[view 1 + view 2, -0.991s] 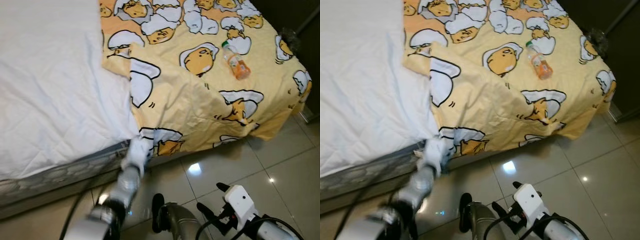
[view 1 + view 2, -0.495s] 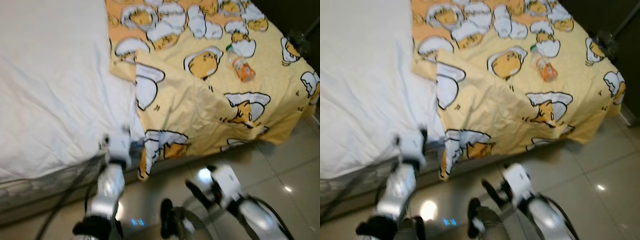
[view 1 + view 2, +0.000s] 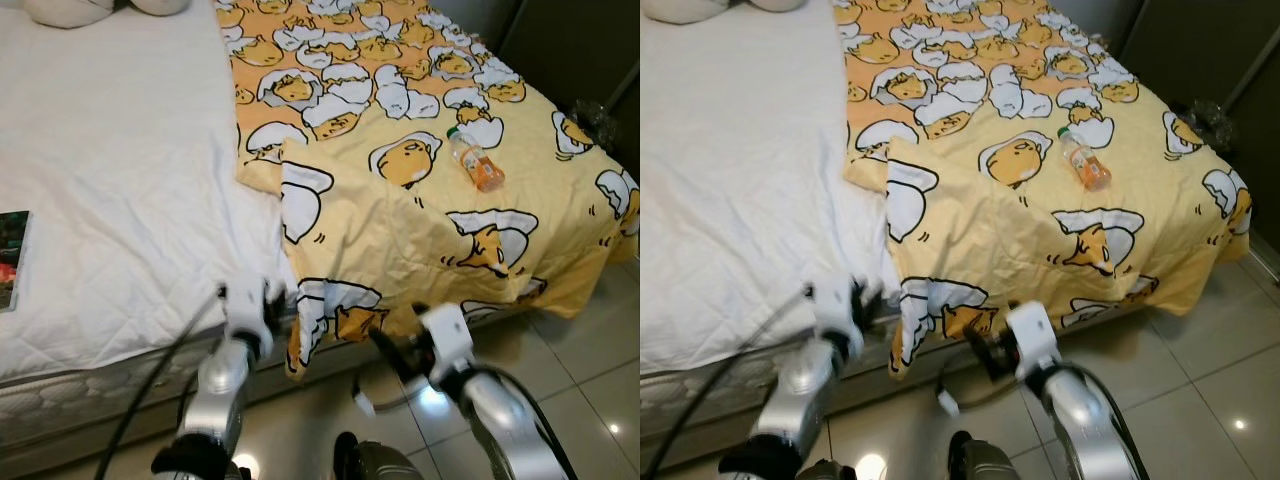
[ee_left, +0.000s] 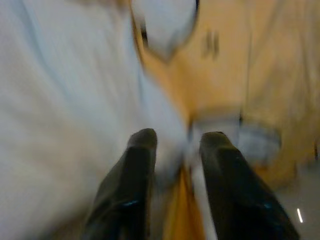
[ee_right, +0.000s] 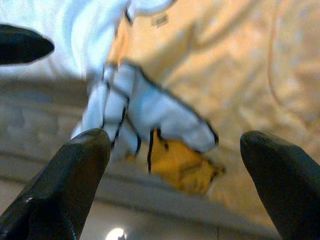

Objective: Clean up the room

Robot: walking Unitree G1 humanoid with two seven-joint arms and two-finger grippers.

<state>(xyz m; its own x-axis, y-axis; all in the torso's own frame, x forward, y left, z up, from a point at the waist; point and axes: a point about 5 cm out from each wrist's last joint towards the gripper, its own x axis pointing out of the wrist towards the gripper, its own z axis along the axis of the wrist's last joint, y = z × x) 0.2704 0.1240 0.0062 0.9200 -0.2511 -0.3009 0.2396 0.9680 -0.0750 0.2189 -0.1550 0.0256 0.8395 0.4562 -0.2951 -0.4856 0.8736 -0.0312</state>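
One bed (image 3: pixel 100 200), one yellow sheet (image 3: pixel 420 210), one bottle (image 3: pixel 474 166), two end effectors

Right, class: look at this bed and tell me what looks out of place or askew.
The yellow cartoon-print sheet covers just one side of the bed, its edge folded back and a corner drooping off the white mattress. A plastic drink bottle lies on its side on the sheet, and a book sits on the bare mattress.

— What lies past the white quilted mattress (image 3: pixel 120 200)?
— At its head end, pale rounded cushions (image 3: pixel 70 10). Below its foot side, a glossy beige tiled floor (image 3: pixel 590 370) with light glints.
— And beyond its far corner?
— A dark flat panel (image 3: pixel 570 40), standing upright.
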